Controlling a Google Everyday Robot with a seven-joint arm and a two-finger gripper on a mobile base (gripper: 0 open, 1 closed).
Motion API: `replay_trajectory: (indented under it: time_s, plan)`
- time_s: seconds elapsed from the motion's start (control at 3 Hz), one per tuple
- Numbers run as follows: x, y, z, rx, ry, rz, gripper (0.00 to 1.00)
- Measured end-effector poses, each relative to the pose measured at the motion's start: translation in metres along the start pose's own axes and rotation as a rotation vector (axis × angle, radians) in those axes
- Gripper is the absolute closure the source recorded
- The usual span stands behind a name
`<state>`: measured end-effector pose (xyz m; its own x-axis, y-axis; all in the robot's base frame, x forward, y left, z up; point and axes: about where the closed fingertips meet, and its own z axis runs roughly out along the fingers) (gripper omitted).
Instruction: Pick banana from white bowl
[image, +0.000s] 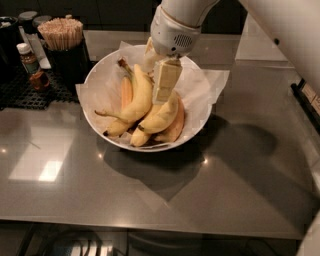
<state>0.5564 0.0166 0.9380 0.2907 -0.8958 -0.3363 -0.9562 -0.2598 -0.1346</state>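
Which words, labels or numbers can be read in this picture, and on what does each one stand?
No text can be read.
Small bottle beside the dark cup: any label is too blurred to read.
The claw, hanging over the bananas in the white bowl, shows no writing.

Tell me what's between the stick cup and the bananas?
Camera view: just the rim of the white bowl and its crinkled paper lie between the stick cup and bananas. The gripper hangs over the bananas.
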Motion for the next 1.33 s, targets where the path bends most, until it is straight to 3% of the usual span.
replay_trajectory:
  time_s: [0.33, 0.67, 1.0, 1.33]
  plan:
    - [-0.01, -0.007, 0.015, -0.086, -0.022, -0.105, 0.32]
    - [-0.011, -0.008, 0.013, -0.086, -0.022, -0.106, 0.24]
    - [-0.011, -0.008, 0.013, -0.086, -0.022, -0.106, 0.35]
    - [-0.023, -0.016, 0.009, -0.054, -0.008, -0.162, 0.35]
